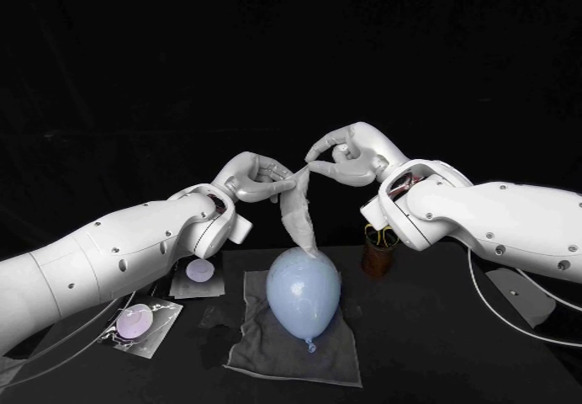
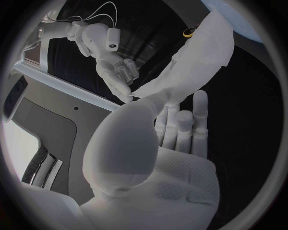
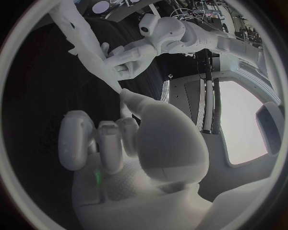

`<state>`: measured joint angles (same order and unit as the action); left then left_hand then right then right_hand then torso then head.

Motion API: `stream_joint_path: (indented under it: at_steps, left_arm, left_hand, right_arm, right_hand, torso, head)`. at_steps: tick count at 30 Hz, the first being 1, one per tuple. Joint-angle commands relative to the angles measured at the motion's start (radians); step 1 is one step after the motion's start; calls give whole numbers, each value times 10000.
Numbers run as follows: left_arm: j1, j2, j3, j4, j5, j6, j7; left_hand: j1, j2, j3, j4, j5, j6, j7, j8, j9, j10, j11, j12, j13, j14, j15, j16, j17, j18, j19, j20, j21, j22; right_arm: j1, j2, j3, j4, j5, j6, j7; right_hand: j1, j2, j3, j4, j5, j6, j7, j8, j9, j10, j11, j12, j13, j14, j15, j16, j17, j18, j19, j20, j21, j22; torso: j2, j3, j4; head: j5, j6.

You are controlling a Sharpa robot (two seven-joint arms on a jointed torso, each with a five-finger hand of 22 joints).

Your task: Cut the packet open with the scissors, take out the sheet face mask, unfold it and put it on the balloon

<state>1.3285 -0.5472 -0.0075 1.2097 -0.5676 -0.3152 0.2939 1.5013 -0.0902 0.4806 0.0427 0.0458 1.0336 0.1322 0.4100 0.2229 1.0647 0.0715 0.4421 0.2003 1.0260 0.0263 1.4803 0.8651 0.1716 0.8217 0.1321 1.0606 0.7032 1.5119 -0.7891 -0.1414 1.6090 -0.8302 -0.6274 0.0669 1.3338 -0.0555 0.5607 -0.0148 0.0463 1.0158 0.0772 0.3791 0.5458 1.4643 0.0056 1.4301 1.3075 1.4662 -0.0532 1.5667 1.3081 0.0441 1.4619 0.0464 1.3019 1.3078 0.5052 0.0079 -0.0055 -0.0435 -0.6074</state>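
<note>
The pale sheet mask [image 1: 297, 210], still folded into a narrow strip, hangs above the light blue balloon [image 1: 304, 290], and its lower end touches the balloon's top. My left hand [image 1: 252, 178] pinches the strip's upper end, and my right hand [image 1: 345, 156] pinches the same end from the other side. In the left wrist view the mask [image 2: 195, 57] runs up from my left hand [image 2: 174, 129] towards the balloon [image 2: 243, 12], with the right hand [image 2: 117, 72] at its corner. In the right wrist view, my right hand [image 3: 120, 139] meets the mask [image 3: 84, 36] and the left hand [image 3: 129, 60].
The balloon lies on a grey cloth [image 1: 285, 353]. Two packets [image 1: 198, 273] [image 1: 140, 324] lie to the left of the cloth. A brown cup [image 1: 378, 257] with the yellow-handled scissors [image 1: 381, 237] stands just right of the balloon, under my right arm.
</note>
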Motion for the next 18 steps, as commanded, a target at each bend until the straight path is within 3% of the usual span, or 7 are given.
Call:
stream_joint_path:
  at_steps: [1, 7, 13, 16, 18]
  left_arm:
    - [92, 78, 9, -70, -235, -39, 148]
    - [294, 272, 10, -292, -265, -37, 283]
    - [532, 440, 13, -622, -215, 259, 531]
    - [642, 468, 13, -757, -202, 494, 642]
    - [734, 469, 13, -877, -192, 757, 763]
  left_hand:
    - [-90, 41, 50, 22, 22, -99, 20, 60, 478, -24, 8, 90, 28, 238, -16, 111, 198, 113, -53, -19, 87, 49]
    - [-134, 18, 72, -7, 22, -124, 0, 115, 575, 75, -48, 207, 90, 611, -68, 240, 465, 125, -6, -46, 224, 119]
    - [-165, 5, 73, -7, 21, -126, -14, 138, 619, 164, -82, 280, 124, 648, -95, 255, 434, 125, 4, -61, 263, 137]
    - [-167, -2, 74, -12, 21, -131, -22, 142, 634, 205, -99, 308, 135, 630, -108, 251, 387, 124, 0, -67, 271, 141]
    - [-167, -4, 74, -13, 21, -131, -23, 142, 635, 207, -100, 309, 136, 611, -109, 248, 359, 124, -1, -68, 272, 141]
  right_arm:
    - [14, 61, 14, 59, -20, 428, 22]
    - [15, 306, 10, 19, 263, 404, 255]
    - [16, 438, 10, -89, 879, 431, 679]
    - [18, 473, 10, -140, 1099, 562, 833]
    - [19, 487, 10, -170, 1234, 760, 923]
  right_hand:
    - [-177, 64, 80, 23, 23, -40, 33, 72, 175, 398, -25, -139, 1742, 1046, -57, 41, 2627, 107, 48, 18, -140, 1896]
    - [-208, 46, 76, 28, 23, -80, 37, 77, 184, 368, -19, -203, 1707, 1046, -51, 41, 2627, 120, 20, 23, -208, 1878]
    - [-298, -8, 15, 39, 22, -414, 115, -34, 169, 276, 42, -395, 1604, 1046, -7, 41, 2627, 158, -73, 52, -429, 1819]
    - [-576, -141, -241, 215, 21, -836, 308, -331, 34, -103, 202, -1112, 1211, 1046, 124, 41, 2627, 249, -315, 132, -1003, 1667]
    - [-898, -460, -562, 400, -10, -1300, 552, -729, -166, -431, 418, -1658, 916, 953, 287, -127, 2317, 337, -580, 238, -1615, 1505]
  torso:
    - [8, -1, -6]
    - [-6, 3, 10]
    - [-8, -5, -15]
    - [-4, 0, -7]
    - [-7, 6, 1]
  head:
    - [13, 38]
    - [-1, 121]
    - [-4, 258]
    - [-1, 299]
    - [-11, 328]
